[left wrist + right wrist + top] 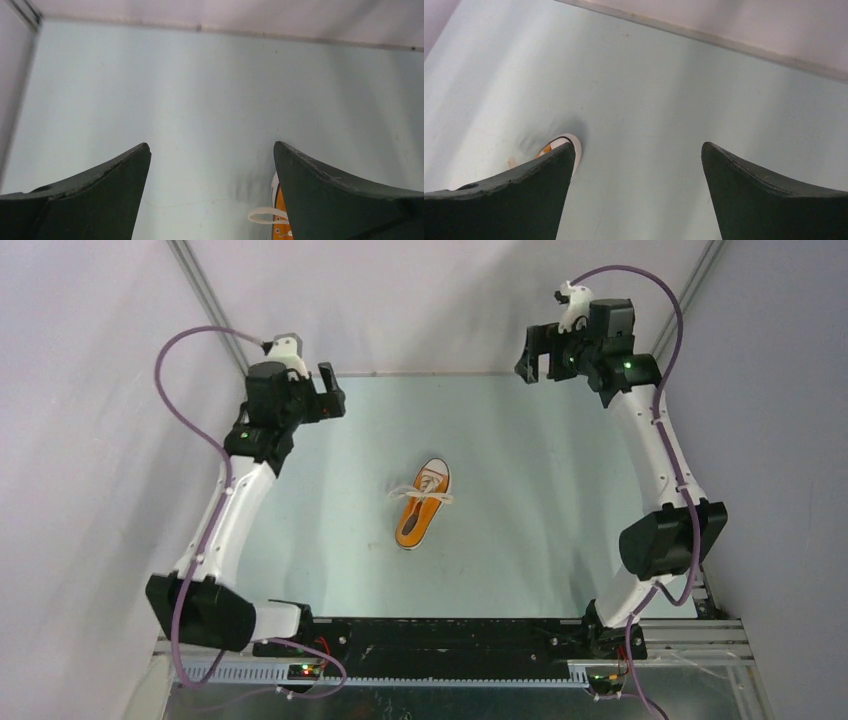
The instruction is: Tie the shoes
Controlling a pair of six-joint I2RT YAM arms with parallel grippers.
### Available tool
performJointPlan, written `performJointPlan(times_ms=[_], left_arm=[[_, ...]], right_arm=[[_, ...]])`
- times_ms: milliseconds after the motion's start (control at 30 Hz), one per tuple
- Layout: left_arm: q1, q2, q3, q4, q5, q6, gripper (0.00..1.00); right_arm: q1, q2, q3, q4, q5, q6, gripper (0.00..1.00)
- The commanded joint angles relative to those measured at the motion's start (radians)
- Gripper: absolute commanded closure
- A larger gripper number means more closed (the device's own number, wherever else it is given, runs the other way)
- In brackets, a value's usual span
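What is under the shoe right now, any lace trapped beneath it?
The shoe sits upright on the pale green table, with nothing else visible beneath it. White laces cross its top and loop out beside it. Whether any lace is pinned underneath is hidden.

Orange sneaker (415,520) with white toe cap (435,468) and laces (400,492) on pale green table (540,490)

No readable writing anywhere — the sneaker (422,508) included.
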Motion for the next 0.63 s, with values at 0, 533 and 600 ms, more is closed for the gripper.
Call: performJointPlan(times_ms=[0, 533, 600], left_arm=[[-0.014, 0.070, -0.132, -0.024, 0.091, -0.144, 0.00], [-0.046, 0.058, 0.200, -0.008, -0.187, 0.439, 0.00], [-0.046, 0.065, 0.222, -0.020, -0.232, 0.460, 0.00]], right_arm=[[0.013, -0.052, -0.150, 0.057, 0.205, 0.115, 0.00], [0.018, -0.060, -0.023, 0.045, 0.269, 0.110, 0.01], [0.017, -0.063, -0.062, 0.052, 0.267, 0.131, 0.01]])
